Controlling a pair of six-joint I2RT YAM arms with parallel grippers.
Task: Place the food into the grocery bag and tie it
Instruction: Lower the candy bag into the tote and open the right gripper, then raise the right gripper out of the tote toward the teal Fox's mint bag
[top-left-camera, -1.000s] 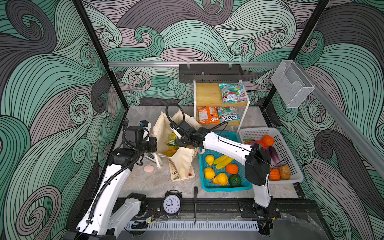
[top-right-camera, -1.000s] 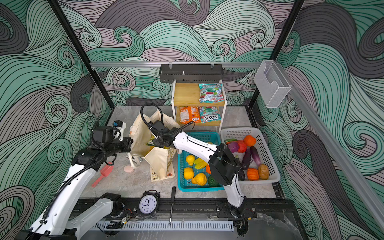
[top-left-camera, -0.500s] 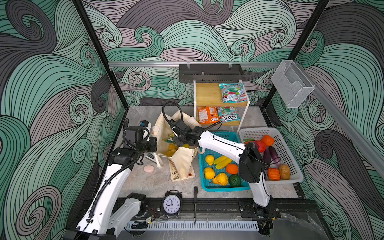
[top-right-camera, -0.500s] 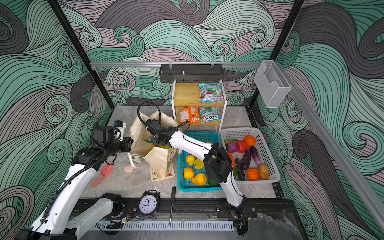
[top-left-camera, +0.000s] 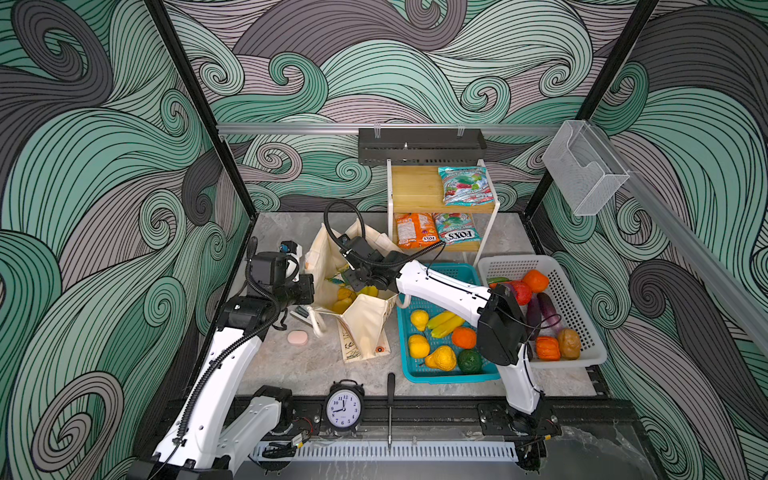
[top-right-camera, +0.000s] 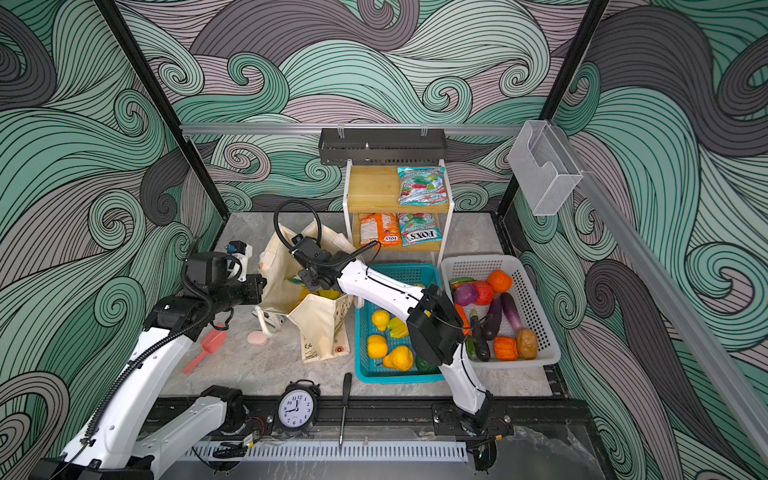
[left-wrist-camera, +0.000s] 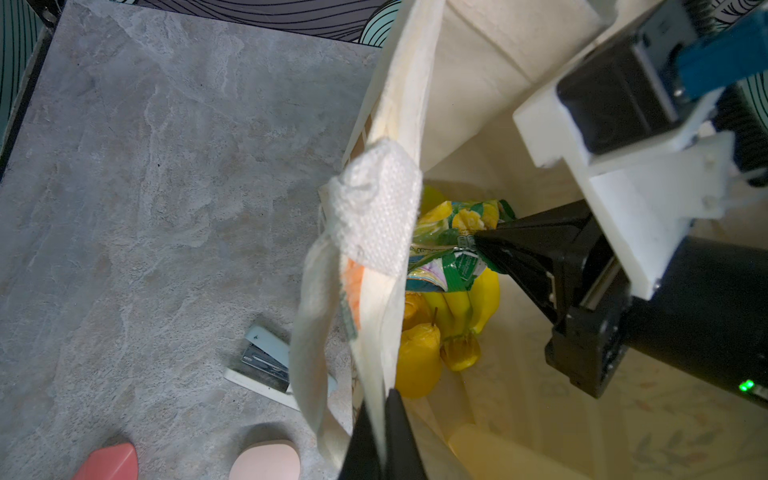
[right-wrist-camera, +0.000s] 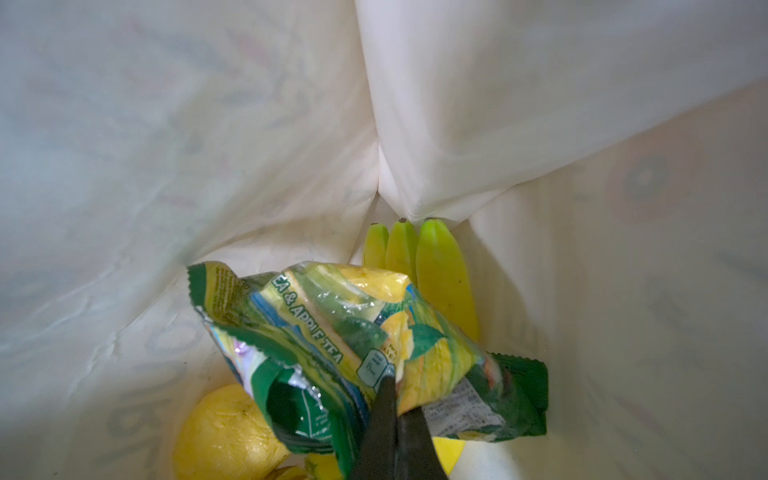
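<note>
Ideally the right tool, clenched on the candy packet inside the grocery bag, releases low; the left tool, pinching the bag's nine-o'clock rim, holds steady.

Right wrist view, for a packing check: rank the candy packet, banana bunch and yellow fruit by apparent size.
1. candy packet, though it is nearest the camera.
2. banana bunch and yellow fruit look alike; both partly hidden.

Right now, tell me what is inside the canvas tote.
Bananas and a yellow pear lie in the canvas tote; the right gripper holds a green-yellow packet over them, covering whatever else lies beneath.
</note>
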